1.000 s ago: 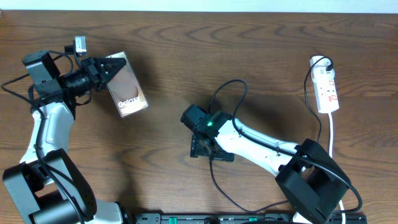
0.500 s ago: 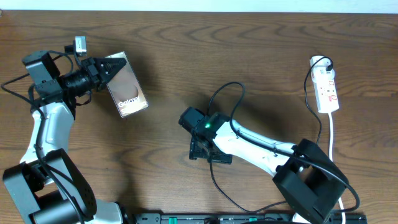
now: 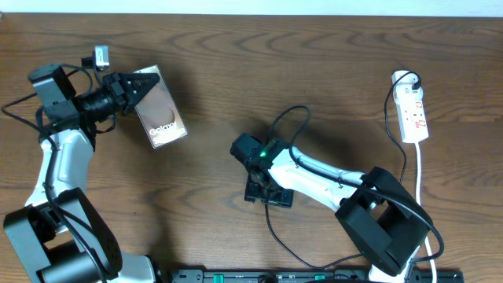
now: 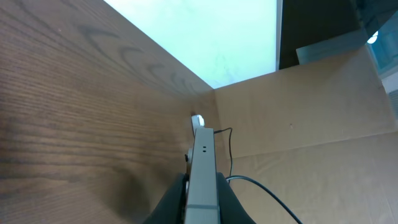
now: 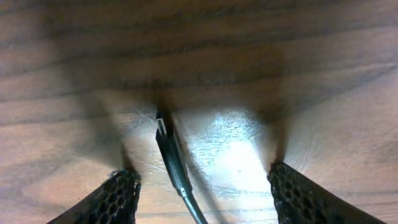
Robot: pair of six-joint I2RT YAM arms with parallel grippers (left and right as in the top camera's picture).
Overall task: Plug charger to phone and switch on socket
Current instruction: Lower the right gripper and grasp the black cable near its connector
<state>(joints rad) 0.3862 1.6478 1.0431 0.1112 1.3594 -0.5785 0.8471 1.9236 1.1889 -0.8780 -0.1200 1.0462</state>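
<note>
Phone [image 3: 161, 110] clamped in left fingers [image 3: 132, 85], right fingers [image 3: 266, 191] spread open and empty over charger tip [image 5: 169, 149] on bench [image 3: 236, 71]; plugging and socket [image 3: 413, 110] switching remain.

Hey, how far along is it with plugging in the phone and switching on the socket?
Done: the left gripper grips the phone. In hand: the right gripper, open, straddles the charger tip lying on the table. Left: grasp it, plug it into the phone, then switch on the socket, far from both grippers.
</note>
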